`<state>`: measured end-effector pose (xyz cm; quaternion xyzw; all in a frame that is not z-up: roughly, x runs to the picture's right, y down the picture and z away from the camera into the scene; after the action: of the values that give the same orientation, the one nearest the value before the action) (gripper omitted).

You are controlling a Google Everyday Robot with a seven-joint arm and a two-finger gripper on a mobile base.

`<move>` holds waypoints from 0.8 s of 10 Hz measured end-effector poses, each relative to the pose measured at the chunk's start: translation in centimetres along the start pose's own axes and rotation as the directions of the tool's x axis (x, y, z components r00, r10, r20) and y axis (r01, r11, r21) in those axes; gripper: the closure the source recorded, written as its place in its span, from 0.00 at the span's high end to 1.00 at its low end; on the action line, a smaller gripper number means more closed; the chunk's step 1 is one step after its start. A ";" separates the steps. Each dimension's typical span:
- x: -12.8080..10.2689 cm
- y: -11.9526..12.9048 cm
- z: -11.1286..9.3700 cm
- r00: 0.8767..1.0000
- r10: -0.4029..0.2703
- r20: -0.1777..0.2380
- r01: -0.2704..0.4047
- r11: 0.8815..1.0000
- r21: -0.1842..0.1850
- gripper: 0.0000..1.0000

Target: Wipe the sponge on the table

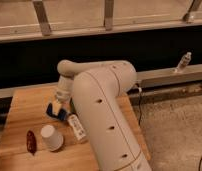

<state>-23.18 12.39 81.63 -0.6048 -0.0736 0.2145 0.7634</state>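
A small blue block is at the end of my gripper, over the left middle of the wooden table (24, 110). My gripper (57, 106) reaches down from the white arm (101, 105) and is held above the table. Whether it touches or grips the sponge I cannot tell. The arm's bulk covers the right half of the table.
A white cup (51, 137) stands near the front left. A dark red chili-like item (30, 142) lies left of it. A white bottle (76, 127) lies beside the arm. Another small bottle (183, 62) stands on the ledge at far right. Grey floor (174, 130) lies right of the table.
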 end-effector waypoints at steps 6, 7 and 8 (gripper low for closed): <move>-7.6 -2.4 2.7 0.996 -0.058 -0.072 0.055 0.997 -0.045 0.00; -8.7 -1.6 3.7 0.992 -0.085 -0.091 0.080 0.995 -0.055 0.00; -9.2 -0.5 4.7 0.987 -0.115 -0.113 0.108 0.992 -0.064 0.00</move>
<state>-33.07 12.67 84.65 -0.6329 -0.0689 0.1337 0.7595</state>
